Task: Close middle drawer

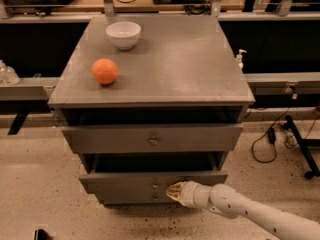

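The gripper (171, 191) touched the middle drawer (120, 182) at three o'clock from its knob (155, 186). Its claw was shut, and the arm was cropped.

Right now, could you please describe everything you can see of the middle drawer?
The middle drawer is wide and shallow, with a slim grey front that looks like painted wood and a tiny round metal knob at its centre. It stands partly open and level, below the taller drawer front and above the narrower drawer front. Its inside is dark. The gripper appears to touch its front, just right of the knob.
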`<state>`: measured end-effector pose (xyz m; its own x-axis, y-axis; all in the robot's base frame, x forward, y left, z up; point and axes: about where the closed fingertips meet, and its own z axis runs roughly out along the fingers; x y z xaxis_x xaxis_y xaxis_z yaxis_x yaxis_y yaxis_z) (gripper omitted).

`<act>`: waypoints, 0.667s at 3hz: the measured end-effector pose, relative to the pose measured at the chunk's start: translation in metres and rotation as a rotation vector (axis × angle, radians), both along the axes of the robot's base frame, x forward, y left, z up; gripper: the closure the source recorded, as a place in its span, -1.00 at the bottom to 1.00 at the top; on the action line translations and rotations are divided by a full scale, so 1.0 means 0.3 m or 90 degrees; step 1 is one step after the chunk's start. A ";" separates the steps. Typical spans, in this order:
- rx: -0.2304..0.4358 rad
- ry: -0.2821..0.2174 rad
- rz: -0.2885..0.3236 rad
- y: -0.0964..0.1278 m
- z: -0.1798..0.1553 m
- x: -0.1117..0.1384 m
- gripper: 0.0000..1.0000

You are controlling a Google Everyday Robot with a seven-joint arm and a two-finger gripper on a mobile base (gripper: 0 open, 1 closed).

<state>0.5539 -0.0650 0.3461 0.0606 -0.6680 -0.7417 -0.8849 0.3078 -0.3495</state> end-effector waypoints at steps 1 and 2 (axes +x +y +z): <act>0.000 0.000 0.000 0.000 0.000 0.000 1.00; -0.006 0.002 0.000 0.012 -0.019 0.030 1.00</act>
